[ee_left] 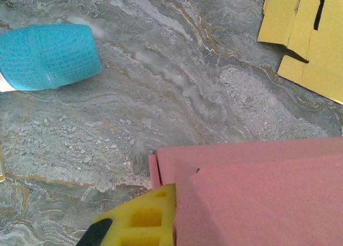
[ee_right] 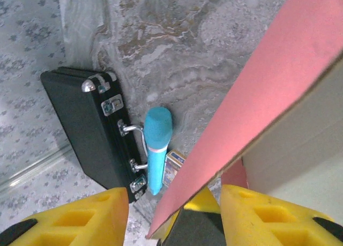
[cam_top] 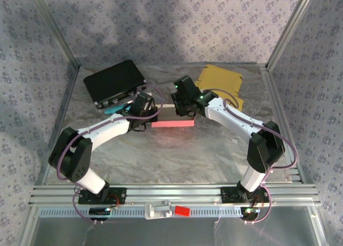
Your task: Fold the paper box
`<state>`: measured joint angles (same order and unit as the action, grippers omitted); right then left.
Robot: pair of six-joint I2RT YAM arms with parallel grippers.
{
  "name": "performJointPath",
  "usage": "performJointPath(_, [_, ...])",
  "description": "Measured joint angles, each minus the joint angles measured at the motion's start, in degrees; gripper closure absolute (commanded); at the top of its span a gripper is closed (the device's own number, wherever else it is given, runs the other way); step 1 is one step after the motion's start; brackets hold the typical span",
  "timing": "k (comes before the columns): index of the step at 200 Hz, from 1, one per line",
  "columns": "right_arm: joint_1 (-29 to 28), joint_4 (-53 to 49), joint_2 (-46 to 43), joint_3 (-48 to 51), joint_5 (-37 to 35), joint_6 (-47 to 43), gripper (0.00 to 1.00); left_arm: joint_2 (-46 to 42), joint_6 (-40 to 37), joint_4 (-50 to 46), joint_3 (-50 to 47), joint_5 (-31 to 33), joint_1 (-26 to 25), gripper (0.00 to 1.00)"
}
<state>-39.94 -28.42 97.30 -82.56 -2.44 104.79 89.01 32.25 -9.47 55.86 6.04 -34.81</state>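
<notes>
The pink paper box (cam_top: 172, 123) lies in the middle of the table between both arms. In the left wrist view its pink panels (ee_left: 257, 192) take up the lower right. My left gripper (ee_left: 174, 224) is shut on the box's left end; one yellow finger (ee_left: 139, 219) presses against the panel edge and the other is hidden behind the paper. From above, my right gripper (cam_top: 185, 105) hovers over the box's far edge. It (ee_right: 174, 216) is open, and a raised pink flap (ee_right: 257, 106) with a white inner face runs slantwise between its fingers.
A black case (cam_top: 114, 81) lies at the back left, with a blue cylinder (ee_right: 157, 149) and a small printed carton (ee_right: 174, 165) beside its handle. Flat yellow cardboard (cam_top: 221, 82) sits at the back right. Patterned walls and metal rails enclose the table.
</notes>
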Motion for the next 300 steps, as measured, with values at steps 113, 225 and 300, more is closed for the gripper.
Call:
performJointPath(113, [1.8, -0.9, -0.1, 1.7, 2.7, 2.9, 0.96, -0.6, 0.3, -1.8, 0.0, 1.7, -1.7, 0.80])
performJointPath(225, [1.9, 1.5, -6.2, 10.6, 6.3, -0.2, 0.98, -22.0, 5.0, -13.8, -3.6, -3.7, -2.1, 0.56])
performJointPath(300, [0.6, 6.0, -10.9, 25.5, 7.8, -5.2, 0.92, -21.6, 9.2, -14.8, -4.3, -6.1, -1.2, 0.59])
